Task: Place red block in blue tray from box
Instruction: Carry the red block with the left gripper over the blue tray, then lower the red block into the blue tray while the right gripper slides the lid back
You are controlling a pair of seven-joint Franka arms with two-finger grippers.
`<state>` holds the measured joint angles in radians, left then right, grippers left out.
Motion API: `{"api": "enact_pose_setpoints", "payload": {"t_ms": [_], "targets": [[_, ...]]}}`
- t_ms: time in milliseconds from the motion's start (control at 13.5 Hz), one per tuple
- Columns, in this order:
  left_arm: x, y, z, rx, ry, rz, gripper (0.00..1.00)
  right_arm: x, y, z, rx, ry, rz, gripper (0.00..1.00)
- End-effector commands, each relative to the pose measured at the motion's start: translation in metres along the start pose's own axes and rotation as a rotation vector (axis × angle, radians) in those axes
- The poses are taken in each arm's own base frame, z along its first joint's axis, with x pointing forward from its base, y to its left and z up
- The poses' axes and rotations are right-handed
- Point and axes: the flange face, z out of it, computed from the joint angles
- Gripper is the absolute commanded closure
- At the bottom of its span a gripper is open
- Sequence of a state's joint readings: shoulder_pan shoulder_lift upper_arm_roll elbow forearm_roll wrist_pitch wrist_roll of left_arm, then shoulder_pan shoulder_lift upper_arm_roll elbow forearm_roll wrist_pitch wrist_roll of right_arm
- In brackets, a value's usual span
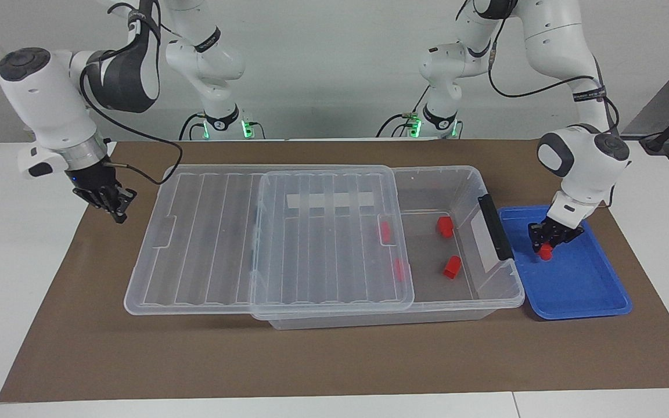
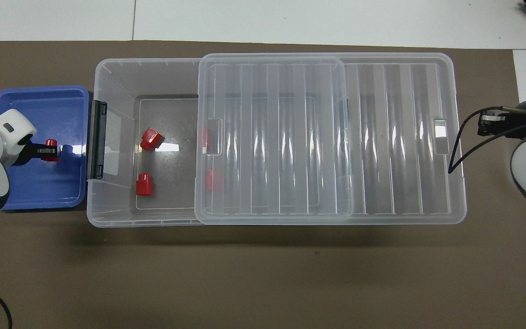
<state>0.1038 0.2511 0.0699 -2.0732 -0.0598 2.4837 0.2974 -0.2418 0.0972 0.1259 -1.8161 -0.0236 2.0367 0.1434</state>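
Note:
The clear box [image 1: 456, 172] [image 2: 107, 66] lies along the table with its black handle clip [image 1: 495, 226] at the left arm's end. Its ribbed lid [image 1: 323, 244] [image 2: 272, 137] is slid toward the right arm's end, so the left arm's end is open. Two red blocks [image 1: 444, 226] [image 1: 452, 267] lie in the open part. Two more [image 1: 385, 231] [image 1: 399, 270] show through the lid. My left gripper [image 1: 545, 247] [image 2: 52, 151] is low in the blue tray [image 1: 584, 290] [image 2: 44, 192], shut on a red block [image 1: 545, 252] [image 2: 51, 143]. My right gripper [image 1: 118, 215] moves, shut and empty.
The ribbed clear lid [image 1: 195, 244] [image 2: 404, 137] juts out past the box toward the right arm's end, close to the right gripper. Brown paper [image 1: 334, 360] covers the table. The blue tray sits against the box's handle end.

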Motion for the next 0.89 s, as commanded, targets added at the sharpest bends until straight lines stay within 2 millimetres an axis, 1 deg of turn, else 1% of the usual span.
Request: {"api": "enact_pose_setpoints", "payload": {"t_ms": [0, 74, 148, 444, 519, 593, 667, 741, 815], "targets": [[-0.003, -0.003, 0.01, -0.003, 0.017, -0.01, 0.96, -0.005, -0.004, 0.014, 0.001, -0.007, -0.025, 1.0], [-0.006, -0.003, 0.015, 0.0, 0.021, -0.01, 0.95, -0.005, -0.007, 0.013, 0.003, -0.004, -0.026, 1.0], [-0.011, -0.004, 0.022, 0.007, 0.037, -0.011, 0.95, -0.004, -0.014, 0.012, 0.007, 0.012, -0.038, 1.0], [-0.013, -0.004, 0.026, 0.012, 0.047, -0.015, 0.94, -0.015, -0.05, 0.018, 0.014, 0.003, -0.088, 1.0], [-0.013, -0.004, 0.026, 0.012, 0.047, -0.015, 0.9, -0.017, -0.057, 0.017, 0.015, 0.0, -0.1, 1.0], [-0.013, -0.003, 0.026, 0.012, 0.047, -0.013, 0.7, -0.021, -0.068, 0.016, 0.017, -0.003, -0.12, 1.0], [-0.013, -0.002, 0.026, 0.011, 0.047, -0.009, 0.3, -0.022, -0.073, 0.017, 0.016, -0.006, -0.129, 1.0], [-0.012, -0.002, 0.025, 0.012, 0.048, -0.009, 0.11, -0.024, -0.08, 0.017, 0.018, -0.01, -0.143, 1.0], [-0.012, -0.001, 0.025, 0.011, 0.047, -0.007, 0.08, -0.029, -0.093, 0.016, 0.02, -0.013, -0.174, 1.0]]}}
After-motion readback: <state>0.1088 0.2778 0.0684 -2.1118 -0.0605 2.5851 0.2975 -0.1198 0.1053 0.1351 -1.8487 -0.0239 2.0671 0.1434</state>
